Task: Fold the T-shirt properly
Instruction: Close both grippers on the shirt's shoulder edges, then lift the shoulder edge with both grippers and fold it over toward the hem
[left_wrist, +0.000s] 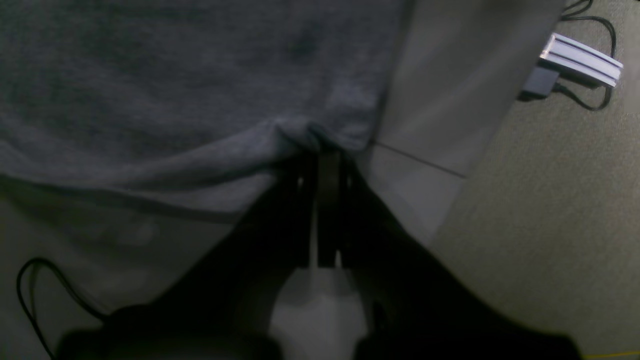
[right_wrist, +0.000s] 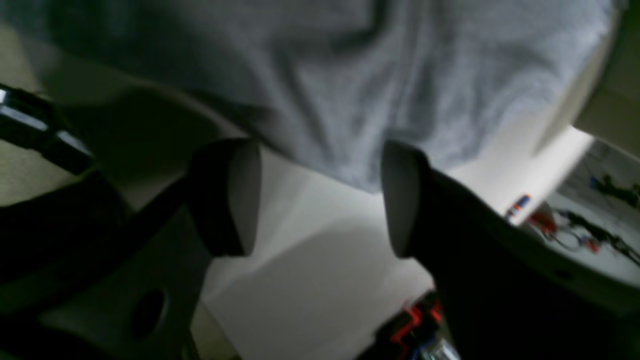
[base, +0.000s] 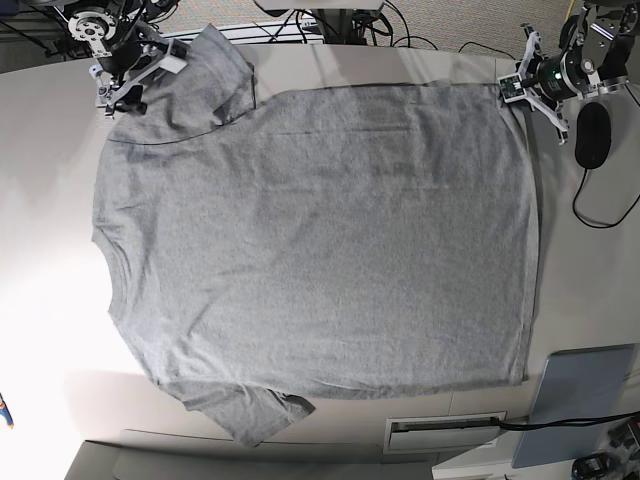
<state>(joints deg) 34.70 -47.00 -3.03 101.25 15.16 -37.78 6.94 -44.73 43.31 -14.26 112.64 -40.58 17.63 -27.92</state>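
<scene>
The heather-grey T-shirt (base: 320, 240) lies spread flat on the pale table (base: 45, 150), plain side up, with the neck at the left and the hem at the right. My left gripper (base: 512, 92) is at the far right hem corner. In the left wrist view it (left_wrist: 320, 145) is shut on a bunched fold of the shirt's edge (left_wrist: 175, 75). My right gripper (base: 122, 92) is at the far left by the upper sleeve. In the right wrist view it (right_wrist: 317, 200) is open, with the fabric (right_wrist: 350, 75) just beyond the fingertips and nothing between them.
A black oval object (base: 592, 135) with a cable lies at the right table edge near the left arm. A grey pad (base: 580, 400) and a white slotted panel (base: 445, 432) sit at the near right. A silvery device (left_wrist: 580, 62) lies on the carpet beyond the table edge.
</scene>
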